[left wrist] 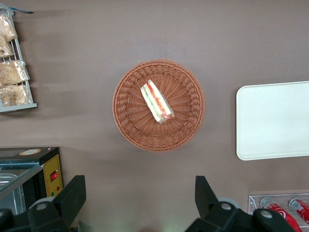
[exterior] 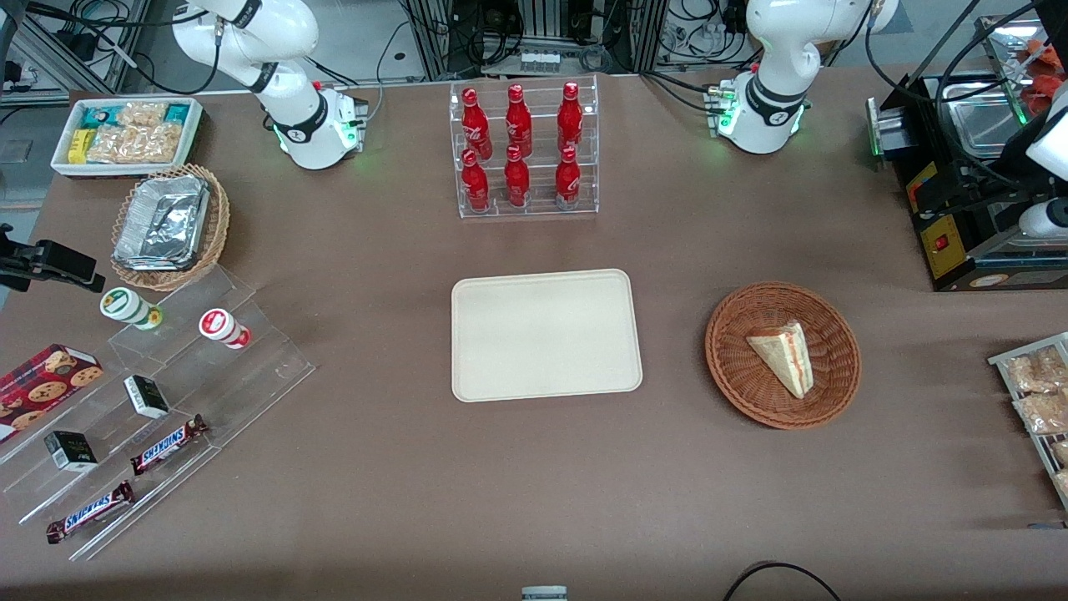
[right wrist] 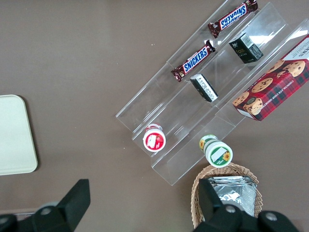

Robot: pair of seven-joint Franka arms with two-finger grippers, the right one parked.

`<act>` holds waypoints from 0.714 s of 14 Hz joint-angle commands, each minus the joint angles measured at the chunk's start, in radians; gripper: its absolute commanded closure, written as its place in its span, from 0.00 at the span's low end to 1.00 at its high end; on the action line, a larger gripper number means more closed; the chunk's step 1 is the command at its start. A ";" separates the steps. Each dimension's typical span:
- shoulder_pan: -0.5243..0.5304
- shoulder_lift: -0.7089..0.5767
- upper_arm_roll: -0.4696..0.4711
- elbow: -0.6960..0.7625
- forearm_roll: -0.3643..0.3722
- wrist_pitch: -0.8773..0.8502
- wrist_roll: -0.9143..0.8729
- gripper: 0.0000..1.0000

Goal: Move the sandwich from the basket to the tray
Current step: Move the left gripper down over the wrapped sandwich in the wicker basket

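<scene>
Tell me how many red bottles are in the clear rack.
6: red bottles in the clear rack, three on its upper tier, three on the lower, farther from the camera than the tray. The gripper hangs open, high above the table near the basket.

Robotics lab staged as mock snack shop. Brown-covered desk (exterior: 534,492) carries clear acrylic tiered rack of red cola bottles (exterior: 524,150), clear acrylic stepped display (exterior: 158,409) with Snickers bars (exterior: 169,444), red cookie box (exterior: 46,380). White robot arm bases (exterior: 321,133) bolted at desk edge; cable bundles, metal framing, black control box with red switch (exterior: 947,242) around.
</scene>
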 commanded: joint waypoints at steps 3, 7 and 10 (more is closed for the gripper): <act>-0.010 0.007 -0.001 0.014 0.020 -0.024 -0.028 0.00; -0.010 0.011 -0.001 -0.118 0.054 0.054 -0.069 0.00; -0.008 -0.029 -0.001 -0.360 0.038 0.291 -0.167 0.00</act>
